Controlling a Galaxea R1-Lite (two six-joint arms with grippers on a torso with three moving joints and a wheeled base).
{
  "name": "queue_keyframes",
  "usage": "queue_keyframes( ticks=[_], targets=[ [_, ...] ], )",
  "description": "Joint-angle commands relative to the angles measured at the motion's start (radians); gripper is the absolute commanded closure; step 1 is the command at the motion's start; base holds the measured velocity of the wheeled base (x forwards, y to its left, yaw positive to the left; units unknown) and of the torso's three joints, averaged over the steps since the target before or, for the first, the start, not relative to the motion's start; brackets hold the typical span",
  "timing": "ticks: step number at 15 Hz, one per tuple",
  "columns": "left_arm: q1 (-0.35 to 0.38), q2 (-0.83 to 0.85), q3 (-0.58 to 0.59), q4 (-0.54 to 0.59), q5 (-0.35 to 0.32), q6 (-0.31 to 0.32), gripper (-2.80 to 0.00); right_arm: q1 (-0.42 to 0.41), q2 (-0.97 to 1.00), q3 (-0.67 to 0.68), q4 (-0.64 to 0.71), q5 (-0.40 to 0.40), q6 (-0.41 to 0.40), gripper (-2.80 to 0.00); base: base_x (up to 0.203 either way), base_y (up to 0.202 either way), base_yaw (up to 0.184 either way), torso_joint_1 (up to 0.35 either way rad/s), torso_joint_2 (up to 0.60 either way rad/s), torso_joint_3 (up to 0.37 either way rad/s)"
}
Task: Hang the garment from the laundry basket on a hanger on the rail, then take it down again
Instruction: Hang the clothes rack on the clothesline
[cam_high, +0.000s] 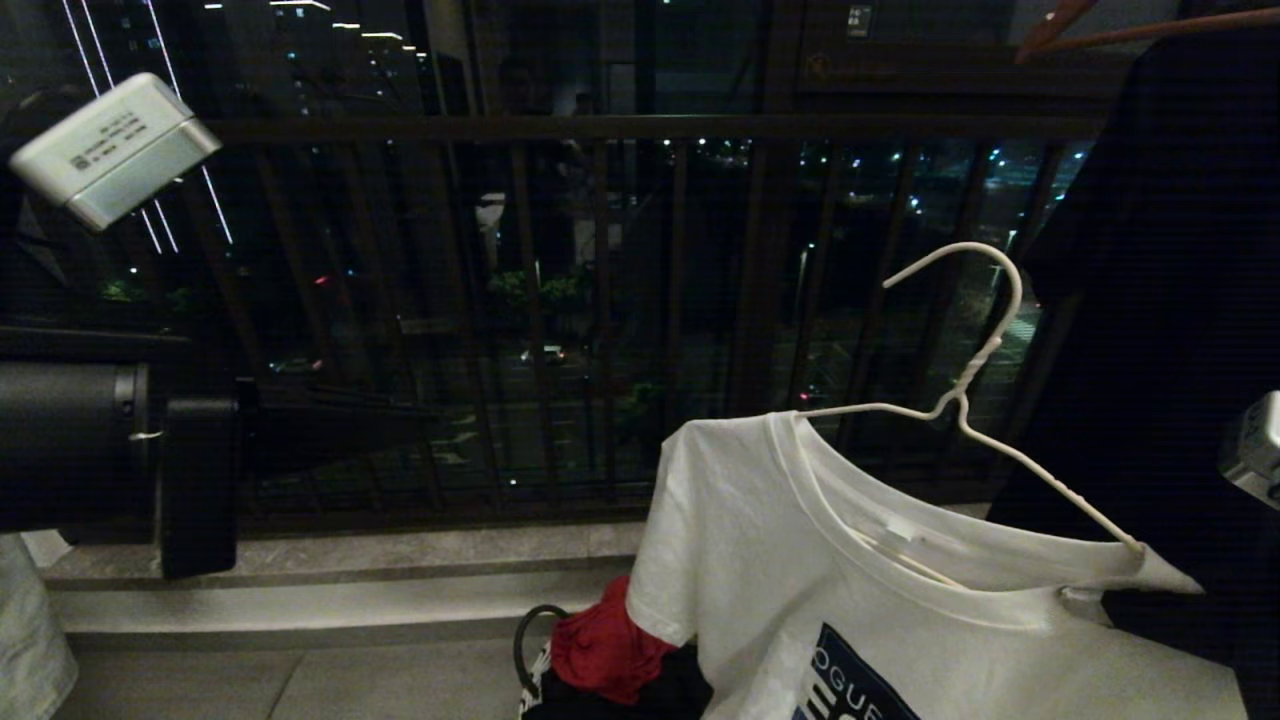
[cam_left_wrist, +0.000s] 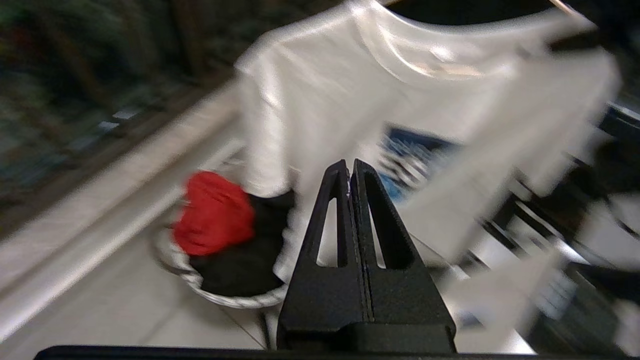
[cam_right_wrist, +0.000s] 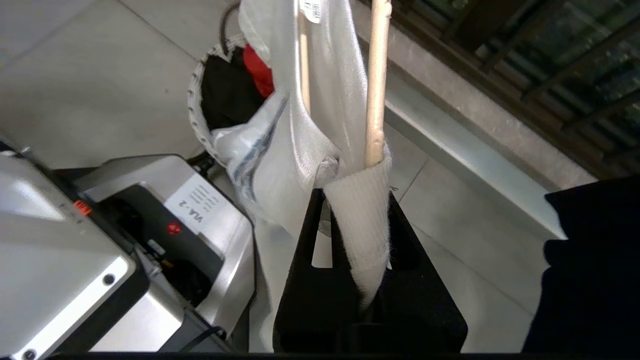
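One right gripper (cam_right_wrist: 356, 200) is clenching the garment (cam_high: 900, 620) and hanger (cam_high: 985, 395) at four o'clock, needing a level lift toward the rail while the left gripper (cam_left_wrist: 349, 172), pinched empty, is idling.

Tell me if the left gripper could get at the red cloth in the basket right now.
Probably yes. The left gripper, shut and empty, points toward the hanging T-shirt, with the red cloth off to the left, on top in the laundry basket. The hanging T-shirt sits beside the path to the cloth.

One white T-shirt (cam_high: 800, 560); one wire hanger (cam_high: 960, 400); one basket (cam_left_wrist: 235, 299); one red cloth (cam_left_wrist: 215, 212); two grippers, left (cam_left_wrist: 349, 167), right (cam_right_wrist: 350, 200).
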Motion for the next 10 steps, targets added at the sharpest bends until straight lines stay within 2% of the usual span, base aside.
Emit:
queue_keyframes(
  ticks=[1, 5, 10],
  targets=[
    [-0.009, -0.011, -0.009, 0.037, -0.057, 0.000, 0.00, 0.000, -0.053, 0.020, 0.004, 0.017, -0.007, 0.00, 0.000, 0.000, 0.000, 0.168, -0.47, -0.296],
    [-0.013, 0.000, -0.005, 0.038, -0.062, 0.000, 0.00, 0.000, -0.111, 0.041, 0.006, 0.025, -0.017, 0.00, 0.000, 0.000, 0.000, 0.190, -0.49, -0.303],
    [-0.079, -0.015, -0.005, 0.041, -0.064, -0.006, 0.00, 0.002, -0.154, 0.065, 0.022, 0.028, -0.018, 0.00, 0.000, 0.000, 0.000, 0.209, -0.51, -0.302]
  ],
)
